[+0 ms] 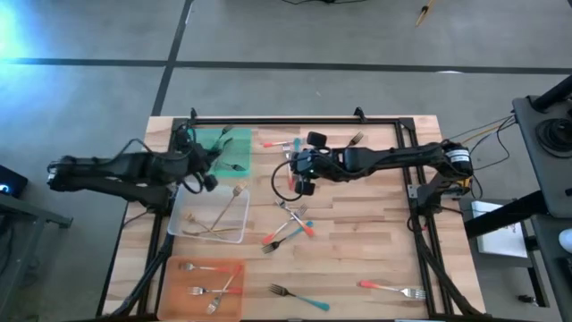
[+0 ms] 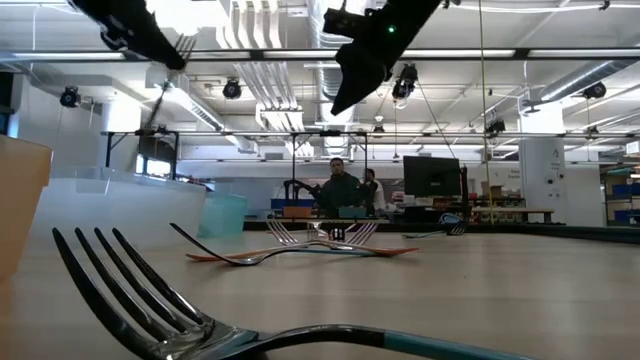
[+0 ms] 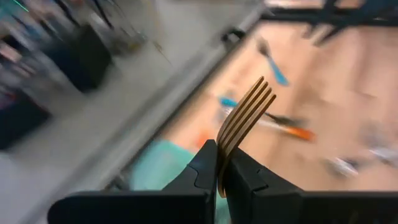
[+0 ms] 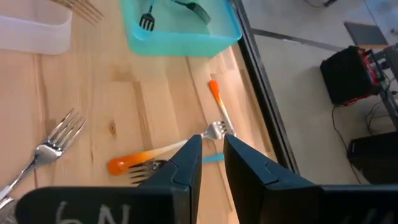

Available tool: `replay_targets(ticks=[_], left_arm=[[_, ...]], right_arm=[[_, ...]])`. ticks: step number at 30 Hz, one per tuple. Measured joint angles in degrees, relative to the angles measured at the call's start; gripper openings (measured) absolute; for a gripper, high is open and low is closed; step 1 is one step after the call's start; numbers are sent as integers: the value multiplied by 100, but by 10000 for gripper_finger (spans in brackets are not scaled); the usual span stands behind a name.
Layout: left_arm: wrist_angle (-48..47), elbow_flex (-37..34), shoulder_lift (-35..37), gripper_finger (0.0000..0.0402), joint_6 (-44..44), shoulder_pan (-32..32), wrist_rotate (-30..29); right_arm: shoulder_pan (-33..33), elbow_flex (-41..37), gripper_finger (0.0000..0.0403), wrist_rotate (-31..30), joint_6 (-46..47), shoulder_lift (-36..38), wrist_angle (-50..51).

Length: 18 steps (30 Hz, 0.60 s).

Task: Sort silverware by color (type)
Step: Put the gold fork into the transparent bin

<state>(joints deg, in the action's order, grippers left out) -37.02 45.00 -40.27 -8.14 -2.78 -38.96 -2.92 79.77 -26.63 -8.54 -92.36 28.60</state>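
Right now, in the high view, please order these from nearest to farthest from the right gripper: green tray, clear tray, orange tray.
Measured from the right gripper, near the table's middle:
1. Green tray, at the far-left corner.
2. Clear tray, left of centre; only slightly farther.
3. Orange tray, at the near-left corner.

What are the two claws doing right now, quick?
Left claw: closed on a gold fork, lifted over the trays.
Right claw: a little open, holding nothing, over the forks near the green tray.
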Motion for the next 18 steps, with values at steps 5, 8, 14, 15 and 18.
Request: replay_targets(ticks=[5, 8, 14, 15, 18], left_arm=[[-2010, 974, -368, 0, -1448, -139, 1609], [-2527, 1033, -652, 0, -2044, -370, 2209], [-2614, 604, -1309, 0, -2565, -925, 2762], [-2614, 526, -1421, 0, -2566, -989, 2744], [-2606, 356, -1712, 0, -2566, -1075, 2601]], right_arm=[[0, -7, 61, 2, 150, -94, 407], [0, -11, 60, 4, 230, -156, 854], [4, -44, 60, 7, 902, -190, 1724], [10, -46, 61, 37, 1055, -190, 1901], [39, -59, 60, 584, 1543, -190, 2613]])
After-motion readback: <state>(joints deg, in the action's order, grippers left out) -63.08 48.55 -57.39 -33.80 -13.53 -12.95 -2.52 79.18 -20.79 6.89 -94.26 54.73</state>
